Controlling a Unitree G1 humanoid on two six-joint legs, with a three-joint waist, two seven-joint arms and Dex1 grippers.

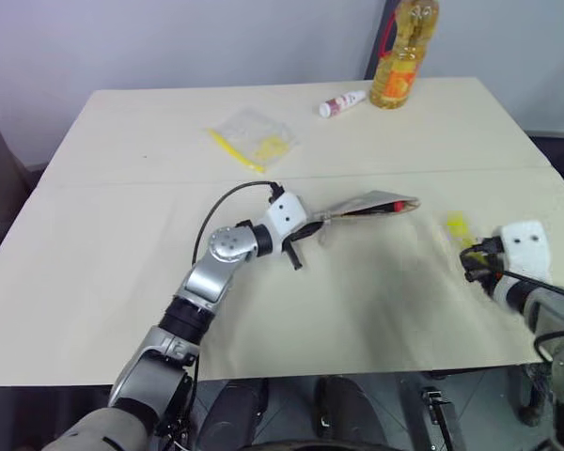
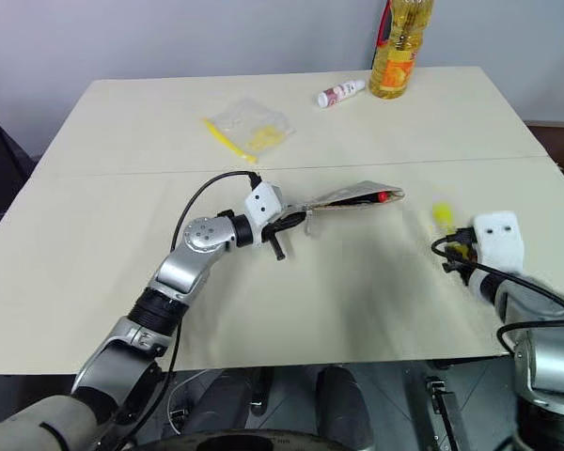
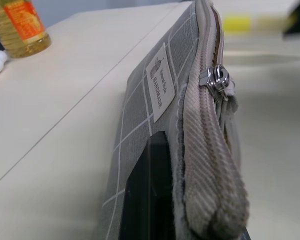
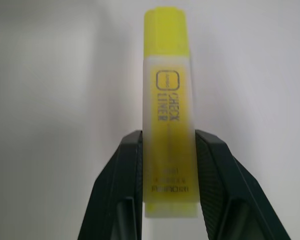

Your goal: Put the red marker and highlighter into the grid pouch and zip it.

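My left gripper (image 1: 305,233) is shut on one end of the grid pouch (image 1: 362,208), a grey fabric pouch with white grid lines, holding it out edge-up just over the middle of the table. The left wrist view looks along the pouch's white label (image 3: 159,90) and its zipper pull (image 3: 217,80). At the pouch's far end the red marker (image 1: 396,206) shows its red tip inside the opening. To the right, the yellow highlighter (image 4: 168,125) is up off the table (image 1: 122,282) with my right gripper (image 1: 472,258) shut on it, a finger (image 4: 127,165) pressed against each side of its barrel.
At the far edge stand a bottle of yellow oil (image 1: 406,52) and a small white-and-red tube (image 1: 342,103). A clear plastic bag with a yellow strip (image 1: 252,138) lies at the back, left of centre. The table's right edge runs close to my right gripper.
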